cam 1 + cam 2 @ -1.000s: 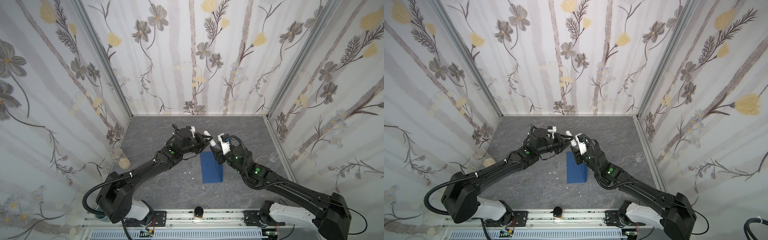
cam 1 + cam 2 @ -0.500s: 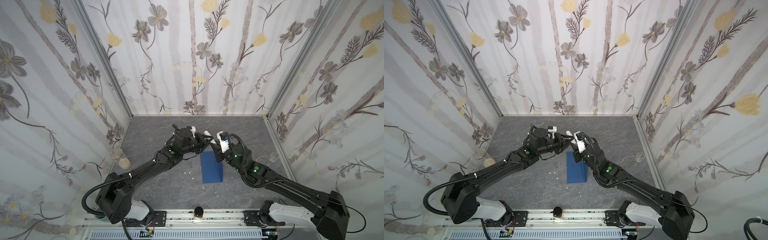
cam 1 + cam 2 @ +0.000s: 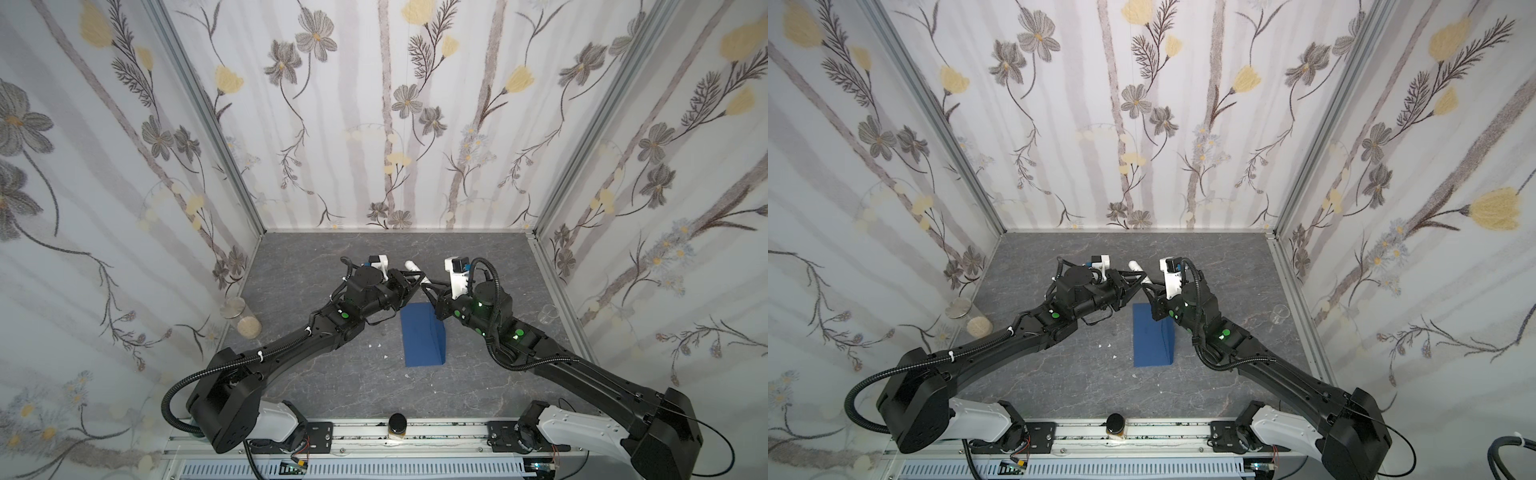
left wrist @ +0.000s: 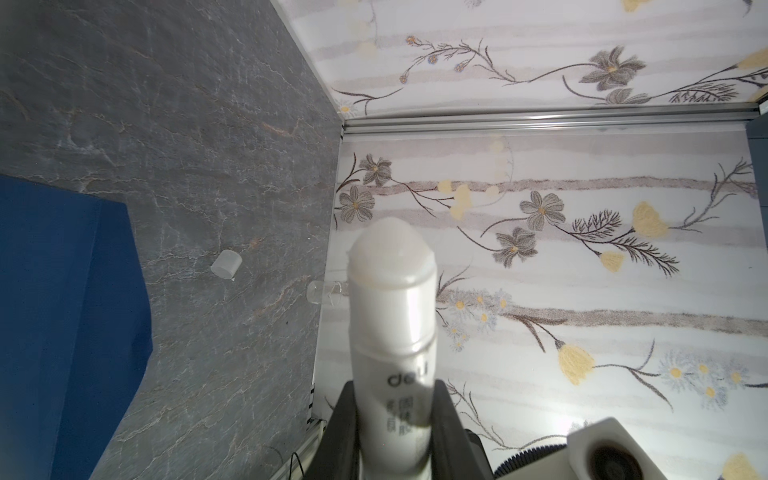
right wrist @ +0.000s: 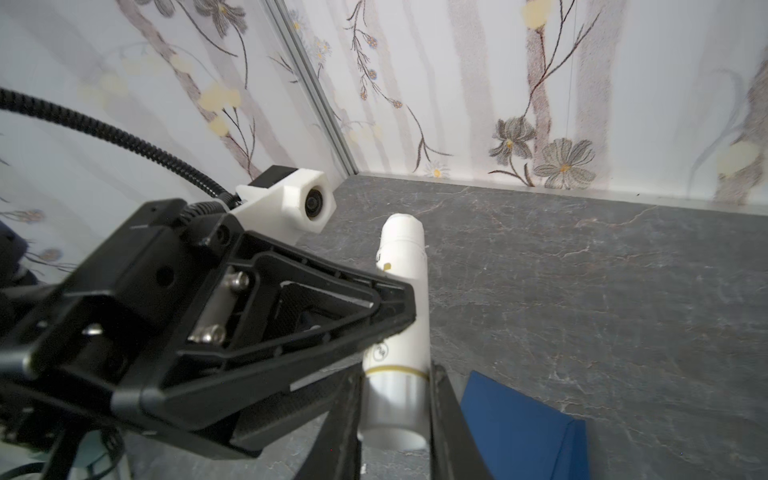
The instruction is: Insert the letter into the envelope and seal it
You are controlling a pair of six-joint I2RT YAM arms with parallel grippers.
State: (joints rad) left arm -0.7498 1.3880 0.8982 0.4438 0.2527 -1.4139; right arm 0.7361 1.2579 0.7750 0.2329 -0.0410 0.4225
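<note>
The dark blue envelope (image 3: 423,338) (image 3: 1152,336) lies flat mid-table, one long edge raised a little. The letter is out of view. Above the envelope's far end a white glue stick (image 3: 412,266) (image 4: 392,316) (image 5: 401,299) is held off the table, uncapped, with its glue tip pointing toward the back wall. My left gripper (image 3: 415,279) (image 4: 395,399) is shut on the tube's middle. My right gripper (image 3: 428,287) (image 5: 395,386) meets it from the right, jaws pressed on both sides of the tube's base end.
The small white cap (image 4: 226,264) lies on the grey table beside the envelope. A clear beaker (image 3: 548,312) stands by the right wall, a glass jar (image 3: 237,309) and a cork disc (image 3: 248,327) by the left wall. A dark-lidded jar (image 3: 398,424) sits on the front rail.
My right gripper's jaws have closed from wide apart onto the glue stick's base end. The left gripper has kept its hold, and the envelope has not moved.
</note>
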